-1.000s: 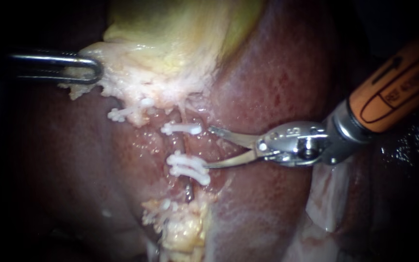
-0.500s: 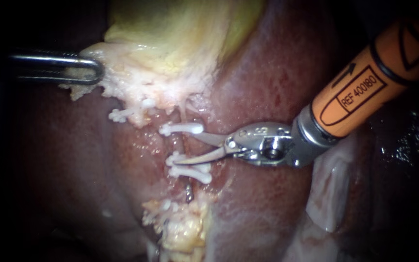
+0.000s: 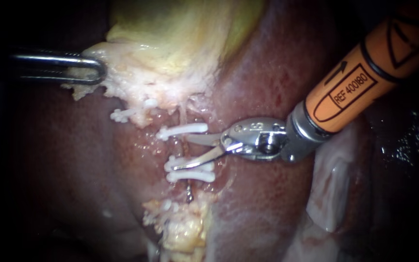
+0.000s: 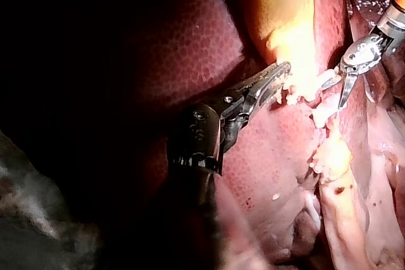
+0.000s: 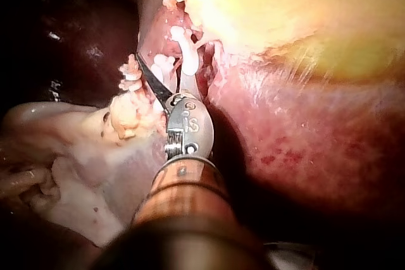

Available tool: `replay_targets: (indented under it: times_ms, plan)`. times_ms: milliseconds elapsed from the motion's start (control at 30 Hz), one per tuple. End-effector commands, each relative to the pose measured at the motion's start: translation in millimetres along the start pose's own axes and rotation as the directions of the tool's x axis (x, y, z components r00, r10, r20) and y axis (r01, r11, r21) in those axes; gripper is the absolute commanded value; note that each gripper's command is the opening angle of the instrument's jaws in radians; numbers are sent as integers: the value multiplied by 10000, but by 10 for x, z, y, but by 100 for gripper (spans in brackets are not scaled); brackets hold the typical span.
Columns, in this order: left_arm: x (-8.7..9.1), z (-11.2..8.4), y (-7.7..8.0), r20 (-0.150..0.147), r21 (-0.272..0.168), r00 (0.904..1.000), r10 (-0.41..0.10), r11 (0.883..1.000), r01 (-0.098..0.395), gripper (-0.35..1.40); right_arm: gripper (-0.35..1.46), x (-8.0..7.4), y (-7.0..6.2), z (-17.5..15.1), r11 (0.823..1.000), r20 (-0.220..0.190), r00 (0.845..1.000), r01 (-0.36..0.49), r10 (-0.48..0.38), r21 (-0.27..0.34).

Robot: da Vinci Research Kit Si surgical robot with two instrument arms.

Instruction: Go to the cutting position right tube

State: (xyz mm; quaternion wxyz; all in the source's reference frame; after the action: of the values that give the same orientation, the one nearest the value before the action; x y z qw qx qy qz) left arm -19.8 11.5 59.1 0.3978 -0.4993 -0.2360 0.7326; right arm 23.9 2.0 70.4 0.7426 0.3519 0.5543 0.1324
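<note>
While the left instrument [image 3: 93,73] sits at the pale fringe of the gallbladder [image 3: 180,39] with its jaws clamped on that tissue, the right instrument [image 3: 184,153] comes in from upper right, blades apart.

Endoscope view: the right tube [image 3: 178,147] runs down over the liver [image 3: 267,204]. It carries one upper clip [image 3: 183,130] and two lower clips [image 3: 192,175] stacked close together. Upper blade tip sits just under the upper clip. Lower blade lies across the top one of the lower clips. The bare stretch of tube is in the gap between the blades, nothing gripped.

Left wrist view: left instrument's jaws are together on the pale tissue at the gallbladder's narrow end. Right instrument is ahead and off to one side, blades spread, tips at the white clips. Tube too small to make out here.

Right wrist view: one dark blade shows ahead of the wrist, passing just beside the clips. The second blade is hidden behind a clip, so I can't confirm from here how far the blades reach across the tube.

My read: approach step, near its end. Next move calls for a small correction only. Ease the lower blade off the clip so both edges face bare tube, and get the tips past the tube's far side. Risks: biting a clip, nicking the liver underneath.
</note>
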Motion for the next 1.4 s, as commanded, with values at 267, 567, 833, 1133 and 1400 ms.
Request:
replay_targets:
  times_ms: [267,567,833,1133,1400]
  plan:
    - [1,3,0,5,-7,10000,-6,10000,6,-35,98,5,3,21,9993,-304,9994,142,-132,338]
    - [0,6,0,9,-21,10000,-6,10000,6,-35,96,-2,5,40,9987,-453,9988,217,-196,462]
    - [0,7,0,6,-15,10000,-5,10000,5,-35,96,4,-1,51,9985,-659,9977,176,-142,514]
    - [0,7,0,9,-22,10000,-3,10000,3,-35,96,13,-13,47,9979,-789,9968,152,-103,622]
    - [0,7,-1,9,-24,10000,-2,10000,2,-35,96,13,-15,47,9979,-788,9968,154,-104,635]
